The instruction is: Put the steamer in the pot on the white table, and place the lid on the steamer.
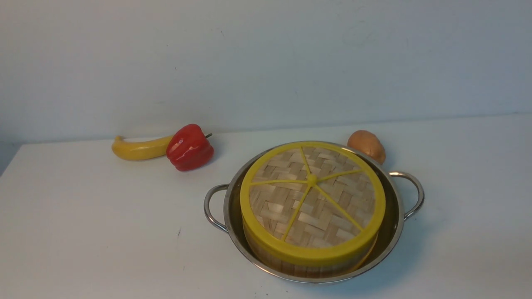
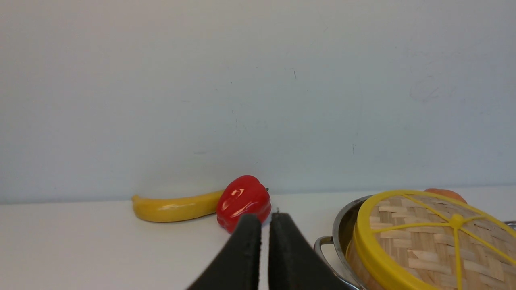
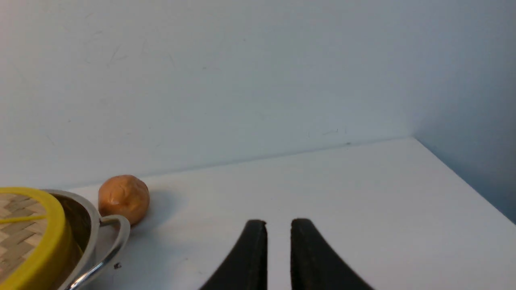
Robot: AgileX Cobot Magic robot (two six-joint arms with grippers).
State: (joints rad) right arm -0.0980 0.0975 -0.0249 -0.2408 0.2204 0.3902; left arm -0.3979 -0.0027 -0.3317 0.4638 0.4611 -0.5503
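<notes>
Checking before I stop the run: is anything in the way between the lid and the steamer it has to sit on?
Nothing visible is. The lid already sits on the steamer, which stands in the pot. The banana, red pepper and potato lie apart on the white table.

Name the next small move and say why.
Probably just pull both arms back and stop. The lid already sits on the steamer inside the pot, and both the left gripper and the right gripper hold nothing.
</notes>
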